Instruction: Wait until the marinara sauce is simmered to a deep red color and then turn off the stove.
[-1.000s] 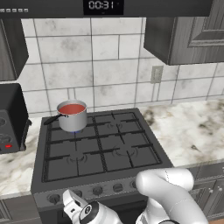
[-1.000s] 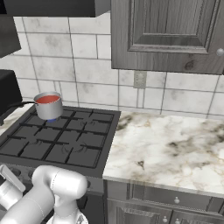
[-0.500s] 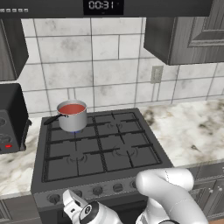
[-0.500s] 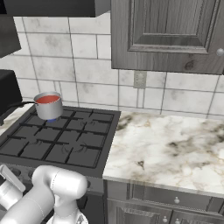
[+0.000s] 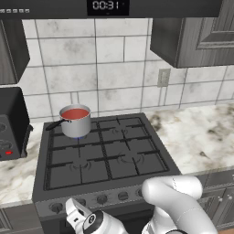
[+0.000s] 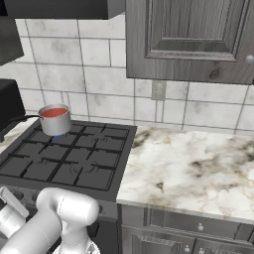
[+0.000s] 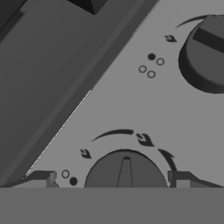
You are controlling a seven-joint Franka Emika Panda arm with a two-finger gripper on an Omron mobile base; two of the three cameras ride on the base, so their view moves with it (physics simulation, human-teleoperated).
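Observation:
The marinara sauce (image 5: pixel 74 113) is a red disc in a small steel saucepan (image 5: pixel 77 125) on the back left burner of the stove (image 5: pixel 114 157); a blue flame shows under the pan. From the right base view the sauce (image 6: pixel 53 112) sits at the stove's (image 6: pixel 94 163) far left corner. My gripper (image 5: pixel 73 211) is low at the stove's front panel, near the left knobs, and also shows as the gripper (image 6: pixel 10 202) at the lower left. In the hand view the gripper (image 7: pixel 113 178) is open, its tips either side of a round knob (image 7: pixel 124 171) without touching it.
A second knob (image 7: pixel 208 52) lies further along the panel. A black appliance (image 5: pixel 11 123) stands left of the stove. Marble counter (image 5: pixel 201 137) runs to the right. A display above reads 00:31 (image 5: pixel 106 5). Dark cabinets (image 6: pixel 188 39) hang overhead.

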